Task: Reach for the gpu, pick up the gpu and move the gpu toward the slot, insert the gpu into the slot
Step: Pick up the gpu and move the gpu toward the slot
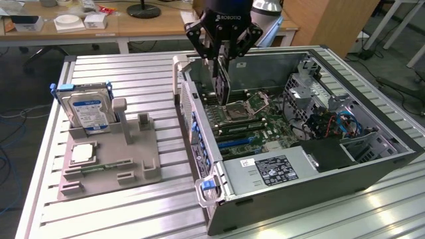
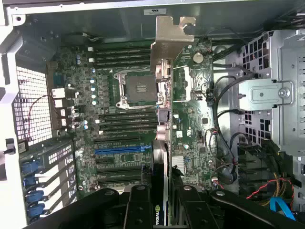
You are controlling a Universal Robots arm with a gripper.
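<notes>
My gripper (image 1: 223, 62) hangs over the open computer case (image 1: 391, 154) and is shut on the gpu (image 1: 222, 87), a thin dark card held on edge that points down toward the motherboard. In the wrist view the gpu (image 2: 164, 119) runs edge-on away from my gripper (image 2: 161, 202), and its silvery bracket (image 2: 169, 43) is at the far end. Its lower edge is above the board, near the processor socket (image 2: 138, 88) and apart from it. The slot (image 2: 121, 175), a long black strip, lies on the board beside the blue connector strip (image 2: 121, 149), off to one side of the card.
On the slatted table at the exterior view's left, a grey fixture (image 1: 109, 159) holds a hard drive with a blue label (image 1: 89, 112) and a processor chip (image 1: 83, 153). Inside the case are a power supply (image 1: 279, 169), a metal drive cage (image 2: 271, 95) and loose cables (image 2: 224, 143).
</notes>
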